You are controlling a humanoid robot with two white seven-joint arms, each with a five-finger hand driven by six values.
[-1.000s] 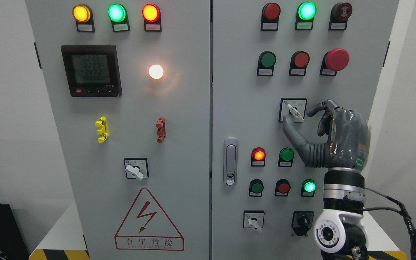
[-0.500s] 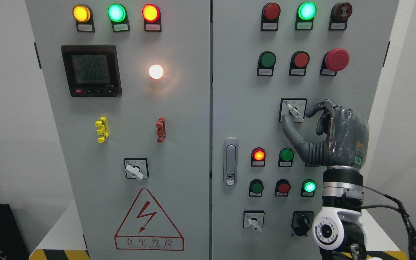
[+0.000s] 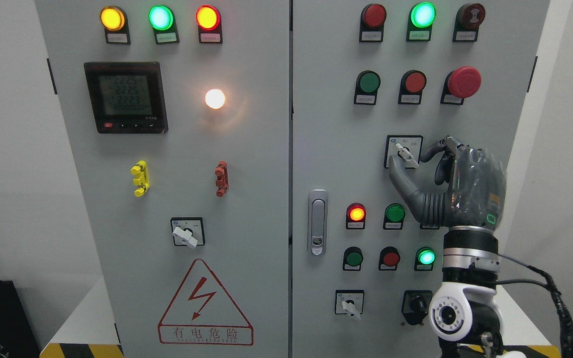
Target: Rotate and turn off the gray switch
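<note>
right hand at the gray switch

the gray switch (image 3: 407, 155) sits on the right door of the control cabinet (image 3: 336, 149), in a square black-edged plate below the row of green, red and mushroom buttons. its pale handle lies on a diagonal, long axis running from about 10 o'clock to 4 o'clock, the broader end at the lower right. the right hand (image 3: 460, 186) rises from 5 o'clock of the frame, palm edge toward the panel. its thumb tip touches the plate at the handle's 8 o'clock side, and the curled index finger comes in from 3 o'clock, close to the handle's lower end. whether the fingers actually pinch the handle cannot be told. the indicator lamp (image 3: 355, 214) below glows red.
</note>
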